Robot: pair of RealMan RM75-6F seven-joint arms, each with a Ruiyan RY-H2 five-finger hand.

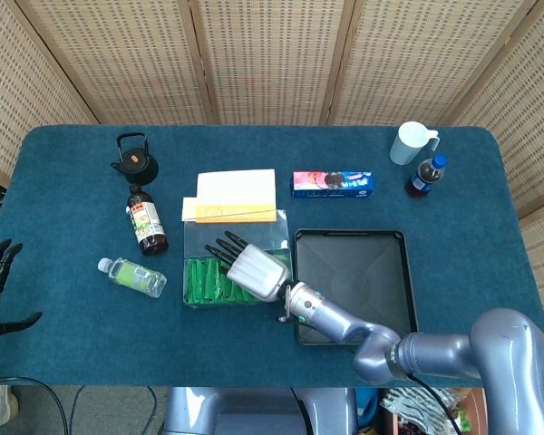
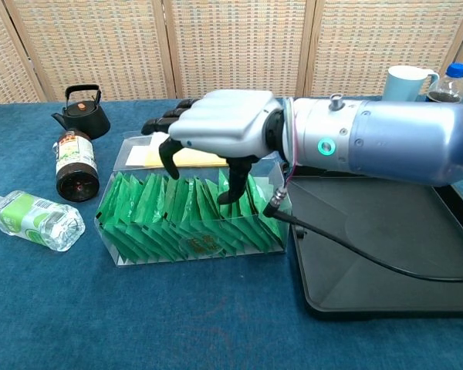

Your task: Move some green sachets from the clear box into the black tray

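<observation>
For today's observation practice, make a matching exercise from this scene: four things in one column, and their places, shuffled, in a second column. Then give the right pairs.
Things
1. right robot hand
2. black tray
3. kettle
4. white mug

Places
A. far left part of the table
B. over the clear box of green sachets
C. far right, beside the blue-capped bottle
D. right of the clear box

Pairs: 1-B, 2-D, 3-A, 4-C

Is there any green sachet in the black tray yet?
No, the black tray shows only a bare floor in the head view, and the green sachets all stand in the clear box.
</observation>
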